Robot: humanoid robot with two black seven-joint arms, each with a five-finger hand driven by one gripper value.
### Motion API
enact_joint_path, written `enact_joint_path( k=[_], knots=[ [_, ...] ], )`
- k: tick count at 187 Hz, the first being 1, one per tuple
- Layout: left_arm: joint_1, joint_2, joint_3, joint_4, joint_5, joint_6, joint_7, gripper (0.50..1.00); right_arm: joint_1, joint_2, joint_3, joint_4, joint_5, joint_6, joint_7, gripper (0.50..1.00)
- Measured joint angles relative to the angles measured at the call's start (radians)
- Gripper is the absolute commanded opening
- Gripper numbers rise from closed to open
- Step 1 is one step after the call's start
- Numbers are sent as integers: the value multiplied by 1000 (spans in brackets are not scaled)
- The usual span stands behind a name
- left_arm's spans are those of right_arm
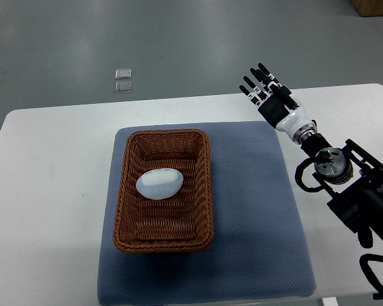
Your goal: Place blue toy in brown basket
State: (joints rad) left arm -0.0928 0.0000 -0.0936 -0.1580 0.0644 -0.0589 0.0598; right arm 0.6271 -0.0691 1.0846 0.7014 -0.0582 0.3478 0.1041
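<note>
A pale blue egg-shaped toy (159, 183) lies inside the brown wicker basket (124, 217), near its middle. The basket stands on a blue-grey mat (255, 210) on the white table. My right hand (263, 86) is raised over the table's far edge, well to the right of the basket, with its fingers spread and holding nothing. Its arm (345, 185) comes in from the right edge. My left arm is out of view.
The white table (45, 191) has bare room to the left of the mat. Two small clear squares (123, 80) lie on the grey floor beyond the table. A brown box corner (373, 6) shows at the top right.
</note>
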Motion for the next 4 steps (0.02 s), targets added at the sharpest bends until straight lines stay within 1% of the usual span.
enact_joint_path(
  k=[4],
  knots=[
    [0,0,0,0,0,0,0,1000,0,0,0,0,0,0,0,911]
  ],
)
